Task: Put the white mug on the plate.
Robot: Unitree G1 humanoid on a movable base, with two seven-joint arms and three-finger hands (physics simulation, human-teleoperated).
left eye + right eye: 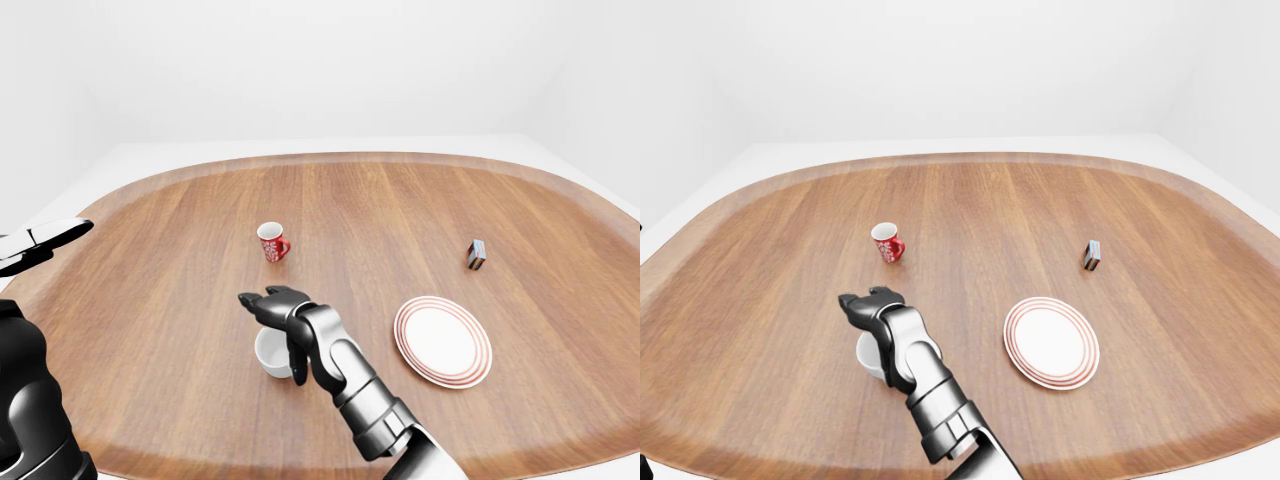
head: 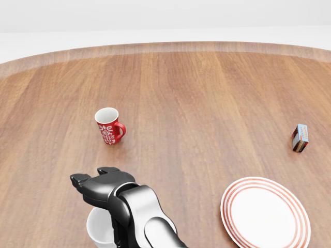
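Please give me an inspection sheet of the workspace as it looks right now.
Surface: round wooden table, its lighter wooden rim showing at the far edge.
Job's things: white mug upright on the table, left of the plate, which carries nothing.
Clutter: red patterned mug upright above the white mug in the view; small box on end at the right.
Hands: right hand over the white mug, grip hidden; left hand at the left edge, unclear.
Cables: nothing seen.
Surroundings: plain white walls and floor.
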